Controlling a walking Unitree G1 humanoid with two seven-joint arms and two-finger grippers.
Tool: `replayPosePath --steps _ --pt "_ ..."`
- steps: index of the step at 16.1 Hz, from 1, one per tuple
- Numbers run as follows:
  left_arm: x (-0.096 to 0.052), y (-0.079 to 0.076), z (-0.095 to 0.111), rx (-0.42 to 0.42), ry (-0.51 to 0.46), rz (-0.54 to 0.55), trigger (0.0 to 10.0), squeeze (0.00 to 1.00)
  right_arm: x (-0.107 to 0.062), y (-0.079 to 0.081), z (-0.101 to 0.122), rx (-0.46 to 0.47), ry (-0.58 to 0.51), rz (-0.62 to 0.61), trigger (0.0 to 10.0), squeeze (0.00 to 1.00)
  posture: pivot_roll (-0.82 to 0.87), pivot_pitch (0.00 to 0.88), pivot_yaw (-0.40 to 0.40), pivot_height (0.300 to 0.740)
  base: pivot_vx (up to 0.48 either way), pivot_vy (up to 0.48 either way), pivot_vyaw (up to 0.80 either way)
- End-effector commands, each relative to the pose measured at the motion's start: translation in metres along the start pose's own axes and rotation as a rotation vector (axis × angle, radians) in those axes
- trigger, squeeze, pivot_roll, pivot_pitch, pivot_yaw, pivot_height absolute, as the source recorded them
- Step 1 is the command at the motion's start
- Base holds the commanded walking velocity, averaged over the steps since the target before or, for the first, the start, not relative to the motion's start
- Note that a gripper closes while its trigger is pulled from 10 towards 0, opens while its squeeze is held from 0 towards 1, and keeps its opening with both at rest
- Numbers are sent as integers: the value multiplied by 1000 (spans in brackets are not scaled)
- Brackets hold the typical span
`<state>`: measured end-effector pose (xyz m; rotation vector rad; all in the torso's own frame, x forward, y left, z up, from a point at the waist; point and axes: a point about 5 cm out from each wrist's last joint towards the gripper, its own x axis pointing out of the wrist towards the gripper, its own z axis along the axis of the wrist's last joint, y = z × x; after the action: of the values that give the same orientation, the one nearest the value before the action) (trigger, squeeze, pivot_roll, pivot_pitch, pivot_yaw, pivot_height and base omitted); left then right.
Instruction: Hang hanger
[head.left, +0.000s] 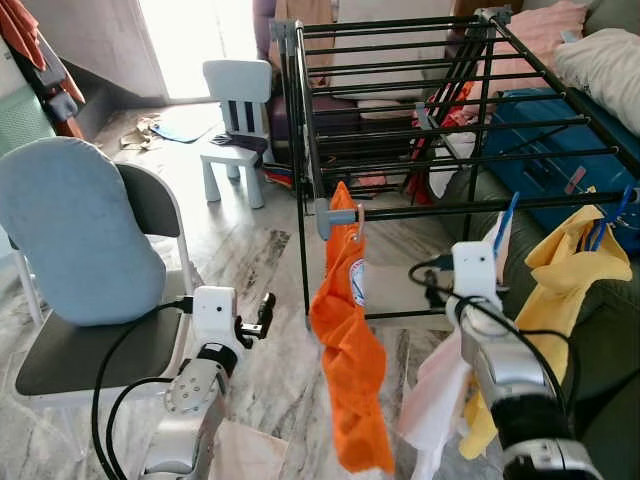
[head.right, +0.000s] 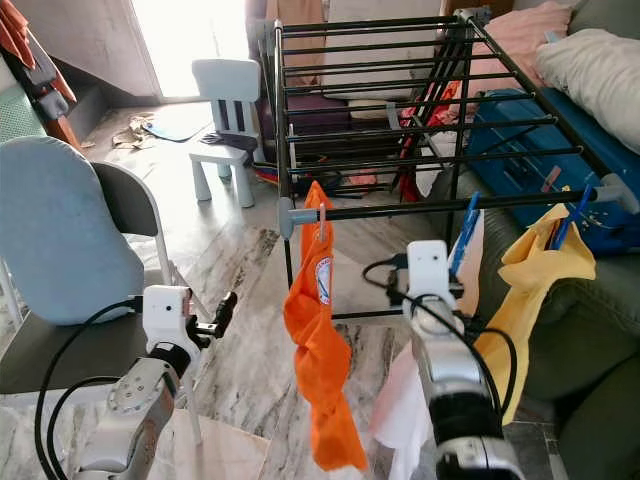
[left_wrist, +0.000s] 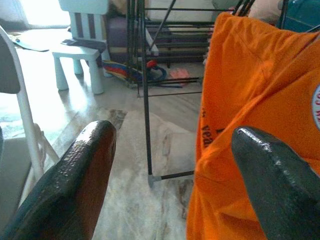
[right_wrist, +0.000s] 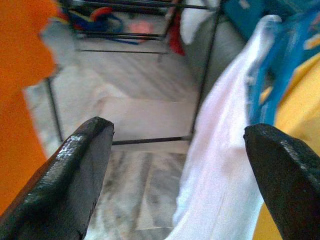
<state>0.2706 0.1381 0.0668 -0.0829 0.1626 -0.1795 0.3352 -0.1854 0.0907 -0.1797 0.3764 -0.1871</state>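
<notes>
Black metal bars make up the drying rack, which stands on the marble floor at about twelve o'clock from the robot. An orange shirt hangs from the rack's front bar on a pale hanger, close to the bar's left end. It droops down long and twisted.

At about one o'clock on the same bar, a white cloth hangs on a blue hanger. A yellow shirt hangs at about two o'clock on another blue hanger.

The left gripper is held up at about ten o'clock from the orange shirt, near it but not touching. Its two black fingers are spread wide apart and hold nothing. In the left wrist view the orange shirt sits just past one finger.

The right gripper is up by the white cloth, to the right of the orange shirt. Its fingers are wide apart too, with nothing between them.

A grey chair with a blue cushion stands at about nine o'clock. A small white chair stands far back at about eleven o'clock
</notes>
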Motion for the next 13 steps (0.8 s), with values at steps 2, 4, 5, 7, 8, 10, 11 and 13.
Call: replayPosePath --steps 2,4,5,7,8,10,11,13 --pt "0 0 -3 -4 14 -12 10000 0 2 -2 2 16 -5 -44 10000 0 -184 0 27 740 0 0 0" --pt "0 0 -3 -5 15 -13 10000 0 1 -2 0 1 -14 -51 10000 0 -188 0 27 740 0 0 0" --pt "0 -1 -3 -6 15 -14 10000 0 -1 -3 1 -30 -42 -54 10000 0 -189 0 28 740 0 0 0" --pt "0 -2 -3 -11 18 -39 10000 0 -5 -10 -5 -16 -30 -88 10000 0 -193 0 29 740 0 0 0" --pt "-1 -5 -4 -25 20 -82 10000 0 -6 -15 -8 -22 -28 -115 10000 0 -193 0 29 740 0 0 0" --pt "-5 -12 -7 -9 35 -167 10000 0 -9 -23 -18 -11 13 -150 10000 0 -196 0 31 740 0 0 0" --pt "-5 -13 -8 0 40 -176 10000 0 -9 -23 -25 4 44 -153 10000 0 -196 0 32 740 0 0 0" --pt "-4 -14 -8 1 41 -184 10000 0 -6 -22 -30 37 76 -140 10000 0 -196 0 34 740 0 0 0"
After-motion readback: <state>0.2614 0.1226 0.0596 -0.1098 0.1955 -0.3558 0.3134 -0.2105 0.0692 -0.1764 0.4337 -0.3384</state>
